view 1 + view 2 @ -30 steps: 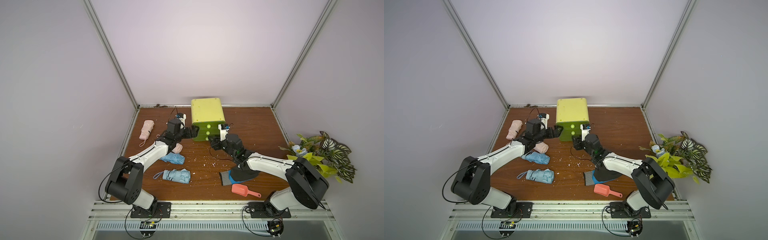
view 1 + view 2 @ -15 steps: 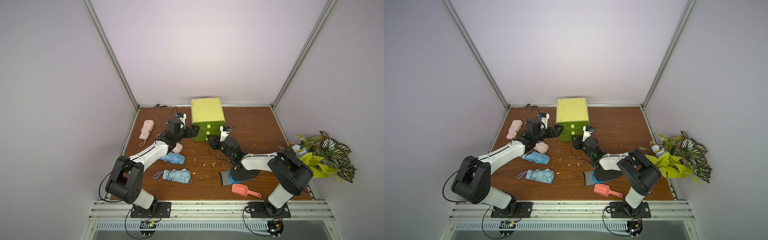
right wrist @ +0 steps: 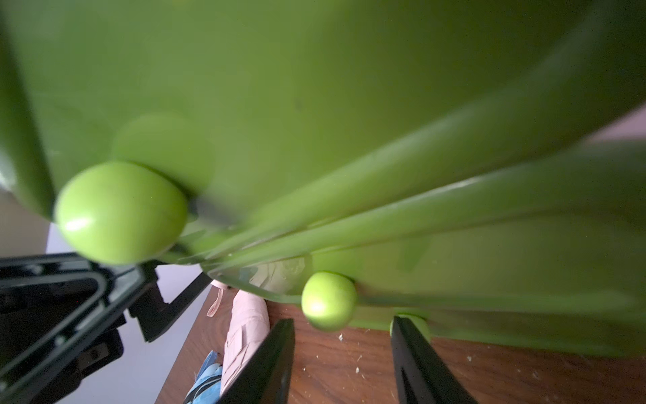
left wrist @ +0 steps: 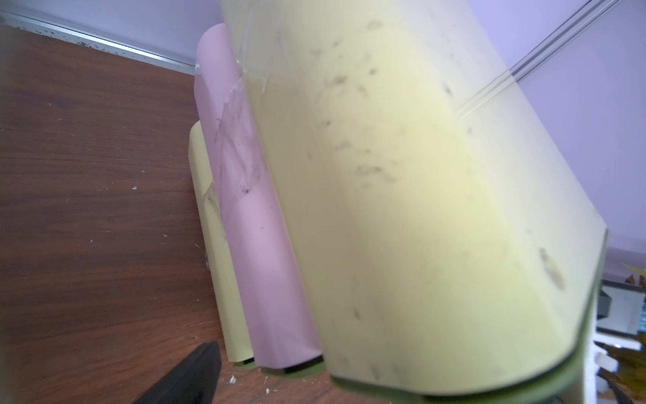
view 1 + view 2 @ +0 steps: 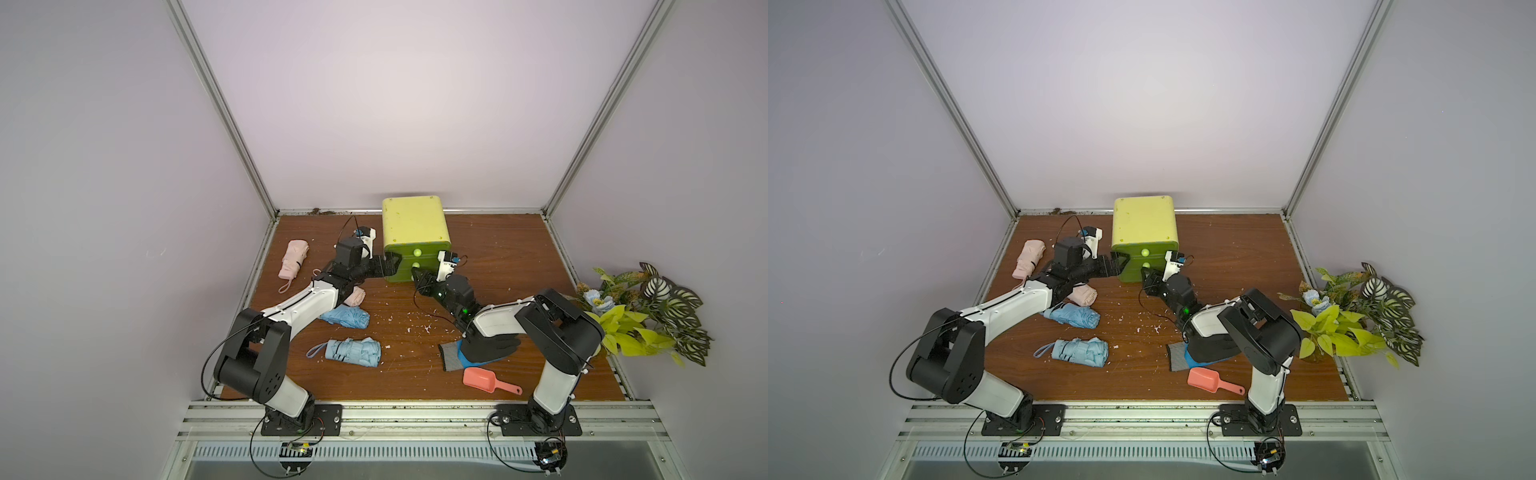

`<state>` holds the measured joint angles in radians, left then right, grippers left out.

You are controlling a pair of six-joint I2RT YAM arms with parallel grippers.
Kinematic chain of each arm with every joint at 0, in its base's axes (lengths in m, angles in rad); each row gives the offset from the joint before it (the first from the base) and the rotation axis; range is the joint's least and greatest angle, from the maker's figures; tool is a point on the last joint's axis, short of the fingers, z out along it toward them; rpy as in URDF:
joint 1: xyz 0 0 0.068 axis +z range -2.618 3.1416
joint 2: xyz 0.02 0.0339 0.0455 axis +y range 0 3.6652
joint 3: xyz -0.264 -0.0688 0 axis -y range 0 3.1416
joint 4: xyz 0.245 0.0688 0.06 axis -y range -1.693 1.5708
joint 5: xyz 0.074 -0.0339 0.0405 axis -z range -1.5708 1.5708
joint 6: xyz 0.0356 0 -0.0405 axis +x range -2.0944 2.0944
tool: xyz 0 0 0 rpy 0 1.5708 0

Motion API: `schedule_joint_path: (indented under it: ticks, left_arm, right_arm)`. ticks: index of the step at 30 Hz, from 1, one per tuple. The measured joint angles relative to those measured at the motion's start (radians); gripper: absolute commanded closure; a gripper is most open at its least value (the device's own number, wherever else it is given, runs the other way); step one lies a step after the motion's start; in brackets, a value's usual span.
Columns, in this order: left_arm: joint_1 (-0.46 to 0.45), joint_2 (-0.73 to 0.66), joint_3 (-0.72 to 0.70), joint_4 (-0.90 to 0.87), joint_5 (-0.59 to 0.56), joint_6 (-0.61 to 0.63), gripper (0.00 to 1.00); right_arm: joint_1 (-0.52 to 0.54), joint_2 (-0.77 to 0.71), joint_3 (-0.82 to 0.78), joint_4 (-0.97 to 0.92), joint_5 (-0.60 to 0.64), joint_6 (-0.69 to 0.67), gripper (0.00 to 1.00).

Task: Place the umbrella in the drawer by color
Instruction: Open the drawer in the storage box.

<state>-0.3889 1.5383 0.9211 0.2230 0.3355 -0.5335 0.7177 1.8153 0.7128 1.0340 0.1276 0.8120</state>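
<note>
R hand (image 5: 417, 277) neared drawer knob (image 3: 328, 301), jaws apart, narrowing. L hand (image 5: 387, 266) wide open. Blue umbrella (image 5: 353, 351) looked soft, light: grip mid-roll.

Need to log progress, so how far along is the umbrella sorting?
Nothing sorted: two pink umbrellas and two blue umbrellas lie on the table; all three drawers look shut. In hand: the open left gripper sits at the cabinet while the right gripper, fingers apart, reaches for the middle knob. Remaining: open drawers, load all four.
</note>
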Motion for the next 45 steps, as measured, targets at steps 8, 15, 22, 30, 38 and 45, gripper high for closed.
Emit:
schedule_joint_path:
  ticks: [8, 15, 22, 30, 38, 45]
  left_arm:
    - [0.0, 0.0, 0.0, 0.006, 0.002, -0.002, 0.0]
    - [0.0, 0.0, 0.0, 0.006, 0.002, -0.005, 0.0]
    - [0.0, 0.0, 0.0, 0.006, 0.003, -0.006, 0.0]
    - [0.0, 0.0, 0.0, 0.007, 0.005, -0.009, 0.0]
    - [0.0, -0.004, -0.003, 0.023, 0.01, -0.009, 0.0]
    - [0.0, -0.027, -0.008, 0.047, 0.019, -0.014, 0.0]
  right_arm:
    - [0.0, 0.026, 0.0, 0.061, 0.032, 0.026, 0.51]
    - [0.001, 0.027, 0.032, 0.052, 0.051, 0.05, 0.52]
    - [0.002, 0.042, 0.034, 0.05, 0.06, 0.094, 0.57]
    - [0.004, 0.051, 0.038, 0.069, 0.067, 0.112, 0.91]
    - [0.005, 0.029, 0.004, 0.074, 0.058, 0.112, 1.0]
    - [0.038, -0.098, -0.132, 0.064, 0.06, 0.111, 1.0]
